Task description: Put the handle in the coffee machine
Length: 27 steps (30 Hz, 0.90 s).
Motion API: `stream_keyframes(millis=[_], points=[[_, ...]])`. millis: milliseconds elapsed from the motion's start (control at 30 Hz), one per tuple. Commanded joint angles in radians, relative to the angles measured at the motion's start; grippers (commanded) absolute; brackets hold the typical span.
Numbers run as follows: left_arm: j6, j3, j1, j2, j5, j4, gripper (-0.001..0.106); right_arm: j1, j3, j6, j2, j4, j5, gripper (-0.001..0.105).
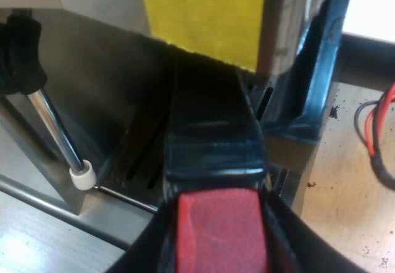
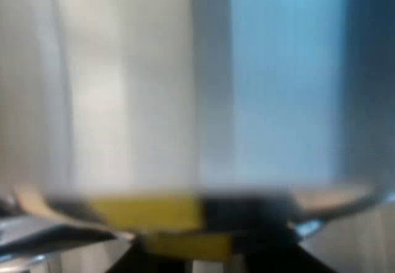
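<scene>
Beneath the yellow label (image 1: 203, 13) on the coffee machine (image 1: 105, 81), my left gripper (image 1: 219, 239) clamps the dark handle (image 1: 213, 155) at its red end (image 1: 219, 230), near the steam wand (image 1: 55, 137). On the right wrist view, shiny metal (image 2: 136, 100) sits very close; I cannot tell my right gripper's (image 2: 207, 262) grip.

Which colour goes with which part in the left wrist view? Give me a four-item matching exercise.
Things:
1. handle's end
2. wand's tip
3. patch on the machine
4. wand's shaft

Colours:
a. white
b. shiny metal
c. red
d. yellow

Pairs: 1-c, 2-a, 3-d, 4-b
</scene>
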Motion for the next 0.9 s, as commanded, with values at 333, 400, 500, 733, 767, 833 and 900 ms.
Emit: stream_keyframes(millis=[333, 400, 500, 733, 767, 833, 900], points=[[0.023, -0.017, 0.011, -0.030, 0.105, 0.010, 0.000, -0.003, -0.026, -0.092, 0.006, -0.228, 0.037, 0.015], [0.023, -0.017, 0.011, -0.030, 0.103, 0.010, 0.000, -0.003, -0.033, -0.108, 0.006, -0.245, 0.037, 0.015], [0.023, -0.017, 0.011, -0.030, 0.099, 0.010, 0.000, -0.003, -0.047, -0.110, 0.006, -0.260, 0.037, 0.015], [0.023, -0.017, 0.011, -0.030, 0.099, 0.012, 0.046, -0.003, -0.091, -0.117, 0.006, -0.262, 0.037, 0.015], [0.023, -0.017, 0.011, -0.030, 0.099, 0.014, 0.057, -0.003, -0.097, -0.132, 0.006, -0.268, 0.037, 0.015], [0.023, -0.017, 0.011, -0.034, 0.099, 0.022, 0.069, -0.003, -0.103, -0.155, 0.003, -0.273, 0.035, 0.015], [0.023, -0.017, 0.011, -0.044, 0.099, 0.035, 0.068, -0.003, -0.103, -0.157, -0.004, -0.276, 0.035, 0.015]])
